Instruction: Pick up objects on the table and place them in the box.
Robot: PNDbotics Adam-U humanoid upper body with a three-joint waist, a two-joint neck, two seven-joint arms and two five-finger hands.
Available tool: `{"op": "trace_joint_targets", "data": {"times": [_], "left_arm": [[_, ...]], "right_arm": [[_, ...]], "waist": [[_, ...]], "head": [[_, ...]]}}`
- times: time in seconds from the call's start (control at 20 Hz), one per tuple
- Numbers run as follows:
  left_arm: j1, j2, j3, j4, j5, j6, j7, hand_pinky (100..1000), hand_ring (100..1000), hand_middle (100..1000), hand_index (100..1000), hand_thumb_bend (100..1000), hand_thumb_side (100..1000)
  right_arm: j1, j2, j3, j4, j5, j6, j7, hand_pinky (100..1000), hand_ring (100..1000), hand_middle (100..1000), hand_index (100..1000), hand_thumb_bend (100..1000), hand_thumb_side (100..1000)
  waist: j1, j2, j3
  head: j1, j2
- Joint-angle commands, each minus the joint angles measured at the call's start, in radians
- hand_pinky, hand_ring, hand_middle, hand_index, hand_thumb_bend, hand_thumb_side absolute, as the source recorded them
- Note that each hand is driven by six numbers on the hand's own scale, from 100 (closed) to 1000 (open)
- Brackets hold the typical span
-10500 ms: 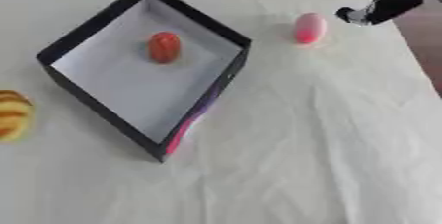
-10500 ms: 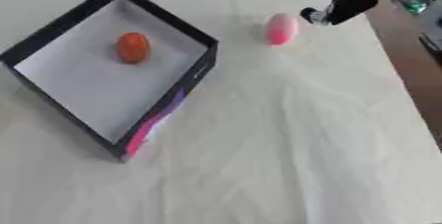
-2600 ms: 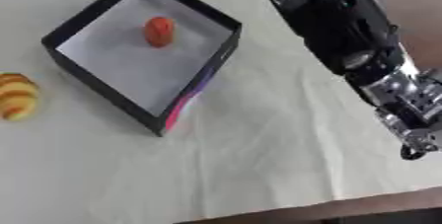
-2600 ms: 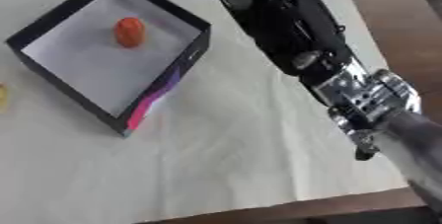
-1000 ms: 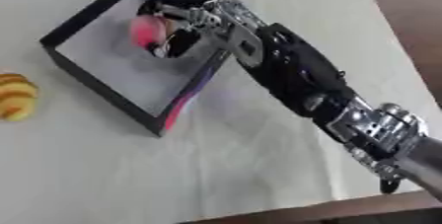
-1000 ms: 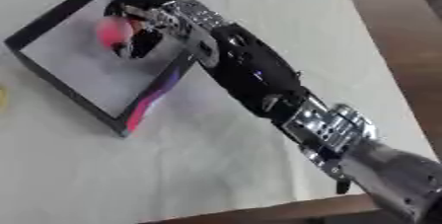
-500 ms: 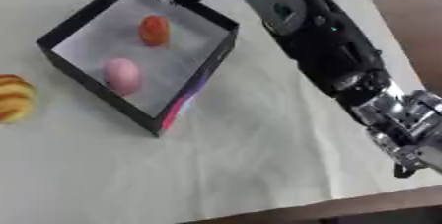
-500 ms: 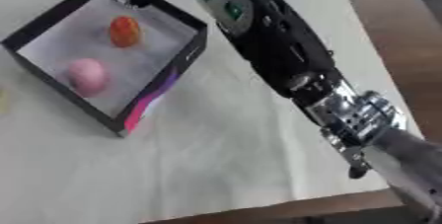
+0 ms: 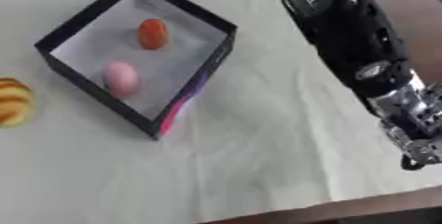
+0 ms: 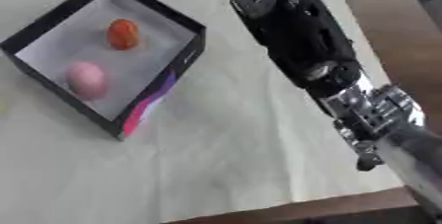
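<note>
Covering the table, a cream cloth [image 9: 259,144] bears the box [image 9: 220,53]; hand fingers unseen, state untellable.

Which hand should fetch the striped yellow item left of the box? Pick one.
Left, probably. The striped yellow item lies at the table's left edge, beside the box, while the right arm stretches along the far right. Neither hand is visible.

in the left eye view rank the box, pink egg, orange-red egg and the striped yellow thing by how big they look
1. box, by far the largest.
2. pink egg.
3. orange-red egg, only slightly smaller; it lies farther from the camera, so the two may match.
Striped yellow thing: cut off by the left edge, so I can't rank it.
</note>
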Motion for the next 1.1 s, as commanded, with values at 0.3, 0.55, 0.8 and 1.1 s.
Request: {"op": "trace_joint_targets", "data": {"times": [0.3, 0.55, 0.8, 1.1], "left_arm": [[0.010, 0.034, 0.015, -0.014, -0.019, 0.004, 0.003, 894, 921, 935, 819, 132, 739], [0.005, 0.040, -0.006, -0.014, -0.030, 0.012, -0.025, 893, 941, 946, 820, 123, 749], [0.001, 0.065, -0.020, -0.014, -0.043, 0.012, -0.050, 890, 954, 946, 821, 108, 749], [0.001, 0.072, -0.023, -0.014, -0.047, 0.011, -0.054, 890, 954, 946, 821, 108, 749]], "right_arm": [[0.138, -0.291, -0.197, -0.242, -0.370, 0.060, -0.270, 911, 881, 745, 856, 100, 153], [0.323, -0.349, -0.291, -0.291, -0.570, 0.059, -0.424, 903, 861, 726, 851, 100, 299], [0.488, -0.325, -0.368, -0.339, -0.689, 0.030, -0.557, 898, 851, 707, 838, 100, 293], [0.522, -0.319, -0.377, -0.352, -0.703, 0.012, -0.601, 898, 851, 707, 838, 100, 293]], "waist": [[0.006, -0.015, -0.031], [0.008, -0.004, -0.055], [0.018, 0.004, -0.071], [0.019, 0.006, -0.072]], "head": [[0.056, -0.025], [0.098, -0.034], [0.143, -0.036], [0.150, -0.037]]}}
